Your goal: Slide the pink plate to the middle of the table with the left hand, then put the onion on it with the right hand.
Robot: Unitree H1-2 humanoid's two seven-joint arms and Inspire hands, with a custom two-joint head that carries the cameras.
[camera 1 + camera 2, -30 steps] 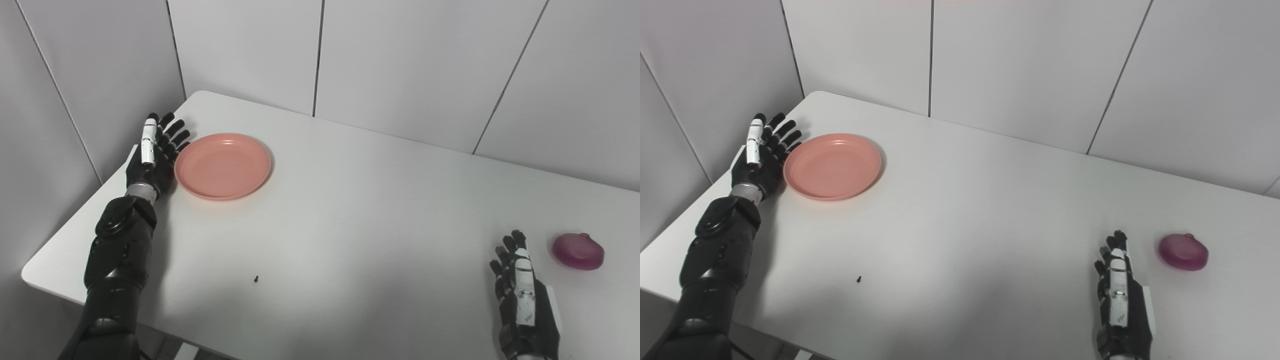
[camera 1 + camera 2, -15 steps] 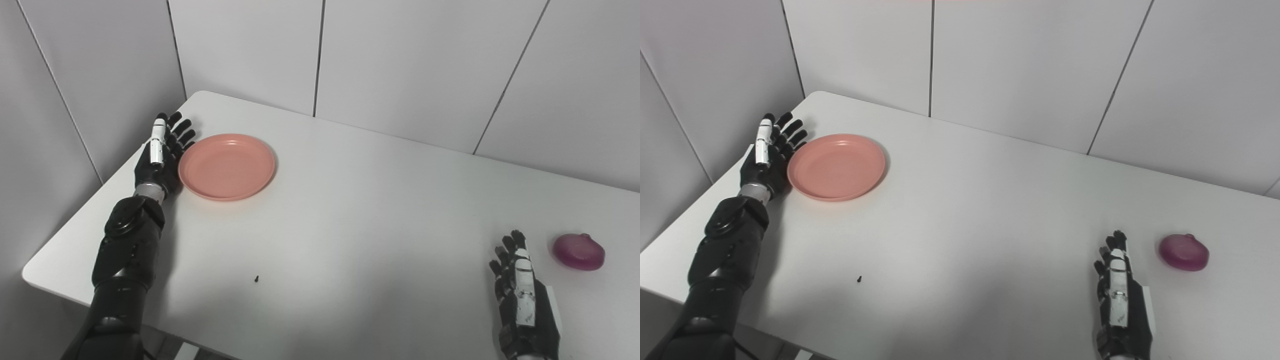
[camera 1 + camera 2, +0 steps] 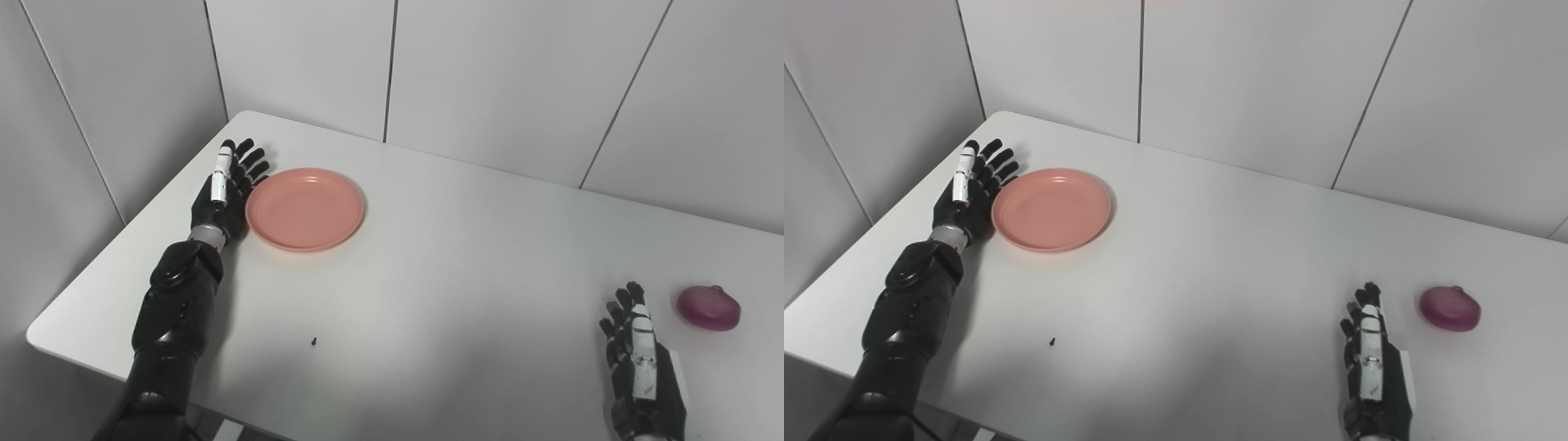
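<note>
The pink plate [image 3: 305,209] lies flat on the white table [image 3: 429,275], toward its far left. My left hand [image 3: 225,190] is open with fingers straight, its edge pressed against the plate's left rim. The purple onion [image 3: 708,307] sits at the right side of the table. My right hand [image 3: 641,369] is open and empty, resting near the front edge, a little to the left of and nearer than the onion.
A small dark speck [image 3: 313,341] lies on the table near the front. Grey wall panels [image 3: 490,79] stand close behind the table and along its left side. The table's front left corner [image 3: 37,337] is rounded.
My left hand has pushed the pink plate to the right, toward the table's middle. The right hand and the onion have not moved.
</note>
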